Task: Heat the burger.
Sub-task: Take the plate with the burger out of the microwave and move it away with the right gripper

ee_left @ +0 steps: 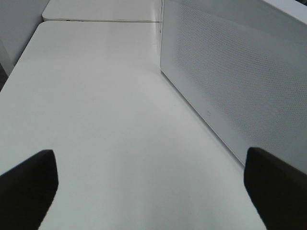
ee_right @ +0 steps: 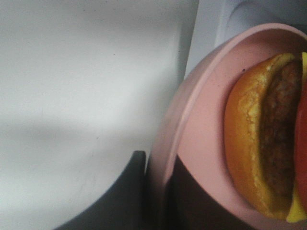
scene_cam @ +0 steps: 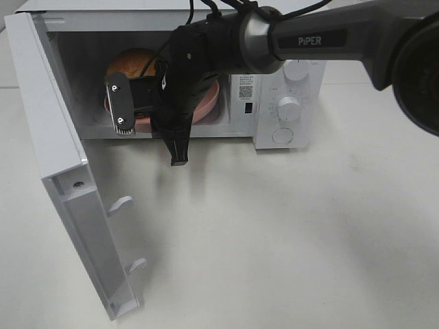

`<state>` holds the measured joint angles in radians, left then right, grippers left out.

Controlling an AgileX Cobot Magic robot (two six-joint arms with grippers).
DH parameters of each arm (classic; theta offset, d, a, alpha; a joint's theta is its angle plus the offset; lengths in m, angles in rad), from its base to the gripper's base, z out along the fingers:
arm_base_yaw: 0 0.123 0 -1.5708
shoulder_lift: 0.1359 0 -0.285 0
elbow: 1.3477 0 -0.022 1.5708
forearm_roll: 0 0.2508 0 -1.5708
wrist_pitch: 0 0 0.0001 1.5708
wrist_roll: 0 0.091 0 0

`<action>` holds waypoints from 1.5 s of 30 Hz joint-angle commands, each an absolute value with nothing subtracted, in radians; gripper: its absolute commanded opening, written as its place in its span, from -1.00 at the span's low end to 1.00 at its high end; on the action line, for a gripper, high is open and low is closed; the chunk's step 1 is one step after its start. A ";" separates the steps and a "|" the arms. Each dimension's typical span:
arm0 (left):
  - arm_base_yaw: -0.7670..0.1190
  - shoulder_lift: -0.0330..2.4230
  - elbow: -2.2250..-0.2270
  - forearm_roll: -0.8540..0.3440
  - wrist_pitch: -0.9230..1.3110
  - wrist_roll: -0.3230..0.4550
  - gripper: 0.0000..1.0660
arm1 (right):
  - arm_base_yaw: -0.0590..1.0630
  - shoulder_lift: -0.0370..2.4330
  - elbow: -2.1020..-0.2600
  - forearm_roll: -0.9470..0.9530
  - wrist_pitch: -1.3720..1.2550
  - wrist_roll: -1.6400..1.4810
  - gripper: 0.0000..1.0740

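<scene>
The burger [scene_cam: 132, 63] sits on a pink plate [scene_cam: 208, 103] inside the white microwave [scene_cam: 288, 82], whose door [scene_cam: 65, 178] hangs wide open toward the left of the high view. Only the round brown top of the bun shows there, deep in the box, behind the black arm. The right gripper [scene_cam: 147, 103] reaches into the opening from the right side. In the right wrist view its two dark fingers [ee_right: 132, 191] are pinched on the rim of the plate [ee_right: 165, 143], one on the outside of the rim and one on the inside, so the rim is squeezed between them. The fingers hold the plate, not the food. The burger [ee_right: 261, 139] lies on the plate just beside the inner finger, close to it but not touching that I can see. Its bottom bun, the dark patty, a bit of red tomato and a bit of yellow cheese show from the side. The left gripper [ee_left: 151, 191] is far from all this. In the left wrist view its two dark fingertips [ee_left: 29, 184] stand wide apart with nothing between them, above the bare white table [ee_left: 105, 120]. A white wall with tiny dots [ee_left: 230, 81] stands next to it.
</scene>
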<state>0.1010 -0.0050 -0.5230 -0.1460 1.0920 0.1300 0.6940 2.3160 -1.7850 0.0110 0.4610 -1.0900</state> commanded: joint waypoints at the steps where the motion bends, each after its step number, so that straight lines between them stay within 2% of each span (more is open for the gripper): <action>1: 0.101 -0.022 -0.522 -0.146 1.078 0.130 0.83 | 0.701 2.257 -1.685 0.000 0.380 -1.121 -1.00; 7: 0.101 -0.022 -0.522 -0.146 1.078 0.130 0.83 | 0.701 2.161 -1.509 -0.017 0.221 -1.135 -1.00; 20: 0.101 -0.022 -0.522 -0.146 1.078 0.130 0.83 | 0.701 2.019 -1.260 -0.020 0.057 -1.181 -1.00; 45: 0.101 -0.022 -0.522 -0.146 1.078 0.130 0.83 | 0.715 1.738 -0.899 -0.009 -0.059 -1.181 -1.00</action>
<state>0.1010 -0.0050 -0.5230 -0.1460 1.0920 0.1300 0.7170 1.7660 -0.8940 -0.0160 0.0130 -1.1950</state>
